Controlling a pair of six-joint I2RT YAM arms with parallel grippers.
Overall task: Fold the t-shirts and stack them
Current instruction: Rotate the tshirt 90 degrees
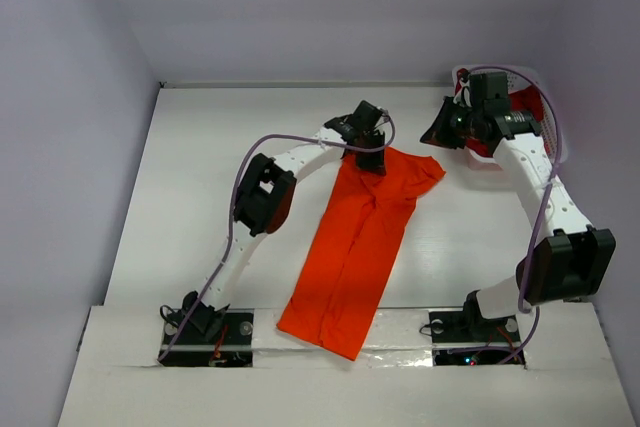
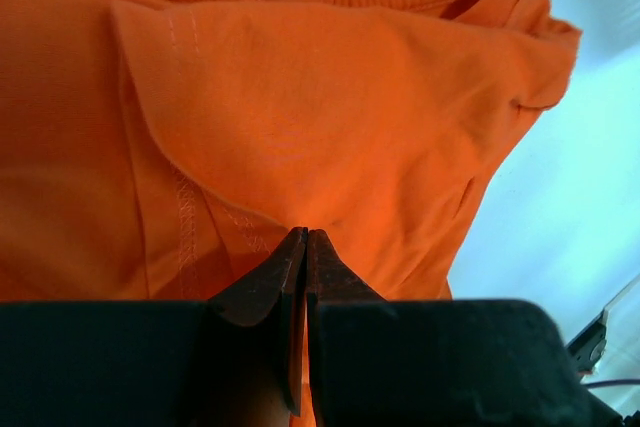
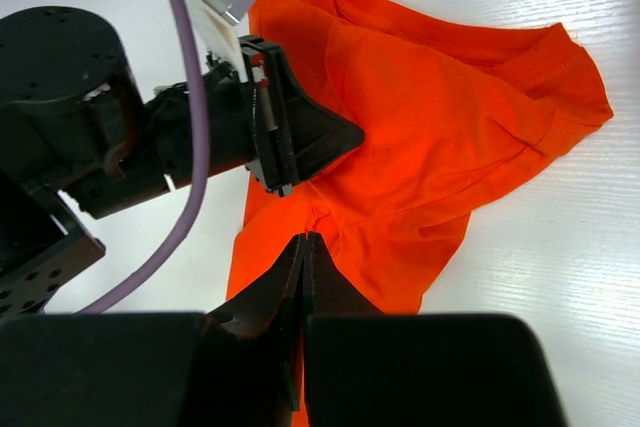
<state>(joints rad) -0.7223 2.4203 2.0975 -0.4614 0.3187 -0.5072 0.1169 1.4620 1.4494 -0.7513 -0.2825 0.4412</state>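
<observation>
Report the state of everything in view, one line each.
Orange tee, folded lengthwise into a strip, lying flat, one sleeve sticking out.
Basket, upright, holding red cloth.
Left pincer, shut, at the tee's collar end.
Right pincer, shut, nothing held, near the basket.

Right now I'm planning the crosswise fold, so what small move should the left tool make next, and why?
Probably keep the left tool shut on the orange t-shirt and drag its collar end a little to the back left. The shirt already lies as a long narrow strip, and the tool sits shut right at that end, so a small drag there seems the way to straighten it before folding it over.
</observation>
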